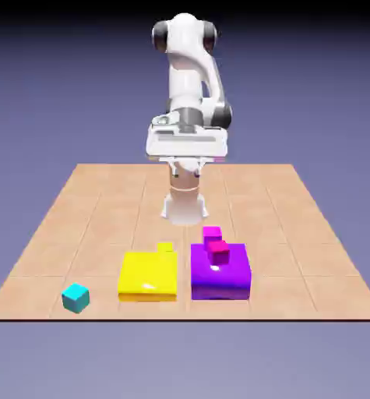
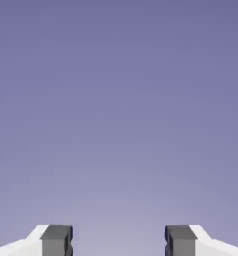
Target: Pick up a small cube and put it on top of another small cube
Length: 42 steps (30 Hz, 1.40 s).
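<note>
The small cube (image 1: 165,248), tiny and plain yellow, sits on the table just behind the large flat yellow block (image 1: 148,274), which hides part of it. A cyan cube (image 1: 75,297) of similar size rests near the front edge at the exterior view's left. My gripper (image 1: 188,145) hangs high above the table's far half, well away from both cubes. In the hand view the gripper (image 2: 119,240) is open: its two grey fingertips (image 2: 56,240) stand wide apart with nothing between them, and only the blue-violet backdrop shows beyond.
A large purple block (image 1: 220,271) lies to the right of the yellow block. A small magenta cube (image 1: 217,249) sits on it, and another magenta piece (image 1: 212,232) shows just behind. The robot's base (image 1: 185,204) stands farther back.
</note>
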Each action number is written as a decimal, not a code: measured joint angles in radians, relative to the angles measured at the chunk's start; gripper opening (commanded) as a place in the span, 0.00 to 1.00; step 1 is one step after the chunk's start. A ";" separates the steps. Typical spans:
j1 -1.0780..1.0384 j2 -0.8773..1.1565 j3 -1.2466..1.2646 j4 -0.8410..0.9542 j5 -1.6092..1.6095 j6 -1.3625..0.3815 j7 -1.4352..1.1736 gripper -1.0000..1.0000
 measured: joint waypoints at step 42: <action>0.920 0.298 -1.397 -0.021 -1.827 0.120 -1.038 0.50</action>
